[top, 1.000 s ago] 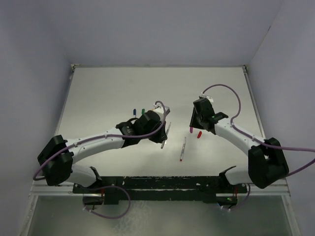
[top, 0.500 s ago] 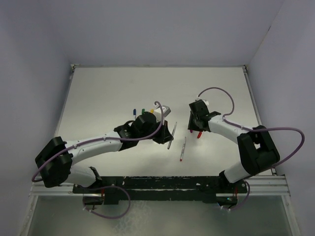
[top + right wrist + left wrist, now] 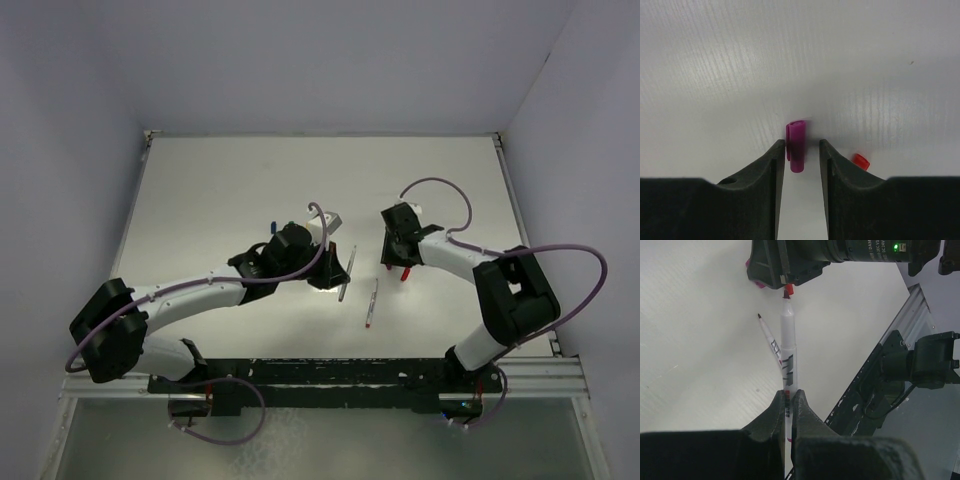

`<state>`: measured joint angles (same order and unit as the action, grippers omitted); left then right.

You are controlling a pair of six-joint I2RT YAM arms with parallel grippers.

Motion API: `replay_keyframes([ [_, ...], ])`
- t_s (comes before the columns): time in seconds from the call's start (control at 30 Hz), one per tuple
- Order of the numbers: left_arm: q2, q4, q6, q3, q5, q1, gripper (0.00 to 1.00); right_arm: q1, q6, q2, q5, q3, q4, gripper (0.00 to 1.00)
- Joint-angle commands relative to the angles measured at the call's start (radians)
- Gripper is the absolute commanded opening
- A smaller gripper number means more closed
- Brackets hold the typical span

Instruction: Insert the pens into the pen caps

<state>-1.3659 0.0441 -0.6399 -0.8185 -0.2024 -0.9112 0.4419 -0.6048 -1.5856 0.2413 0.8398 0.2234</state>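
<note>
Two uncapped pens (image 3: 372,303) are noted, red-tipped pen (image 3: 788,340) clamped by left gripper (image 3: 788,395); two loose caps (image 3: 860,161), purple cap (image 3: 797,142) straddled by half-open right gripper (image 3: 802,147).

Pens: I count two in plain sight. The red-tipped pen (image 3: 788,340) is up off the bench (image 3: 230,180), and the dark-tipped pen (image 3: 372,303) lies towards the near edge, about midway across.
Loose caps: two, the purple cap (image 3: 796,145) and the red cap (image 3: 860,161), near each other, right of the bench's middle.
Coloured bits beside the left arm (image 3: 200,292): three, a blue bit (image 3: 272,226), a green bit (image 3: 289,226) and a yellow bit. From my feed I can't tell whether they are bare caps or capped pens.
Arms: two, the left arm and the right arm (image 3: 455,262).
Benches: one.
</note>
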Motion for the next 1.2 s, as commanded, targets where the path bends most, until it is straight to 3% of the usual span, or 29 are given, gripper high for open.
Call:
replay_keyframes([
  [0.0, 0.036, 0.052, -0.014, 0.004, -0.027, 0.012, 0.0, -0.008, 0.021, -0.016, 0.02, 0.045, -0.017, 0.37],
  [0.23, 0.035, 0.042, -0.017, 0.005, -0.035, 0.022, 0.0, -0.008, 0.017, -0.035, 0.003, 0.041, -0.018, 0.35],
  [0.37, 0.034, 0.042, -0.019, 0.007, -0.035, 0.027, 0.0, -0.008, 0.012, -0.041, -0.013, 0.027, -0.014, 0.29],
  [0.5, 0.032, 0.041, -0.024, 0.008, -0.035, 0.029, 0.0, -0.008, 0.03, -0.062, -0.035, 0.016, -0.01, 0.0],
  [0.8, 0.009, -0.009, -0.003, -0.027, -0.01, 0.033, 0.0, -0.008, 0.067, -0.033, -0.11, 0.027, -0.025, 0.0],
  [1.17, -0.032, 0.126, 0.062, -0.09, -0.069, 0.032, 0.0, -0.008, 0.145, 0.364, -0.16, 0.055, -0.15, 0.0],
])
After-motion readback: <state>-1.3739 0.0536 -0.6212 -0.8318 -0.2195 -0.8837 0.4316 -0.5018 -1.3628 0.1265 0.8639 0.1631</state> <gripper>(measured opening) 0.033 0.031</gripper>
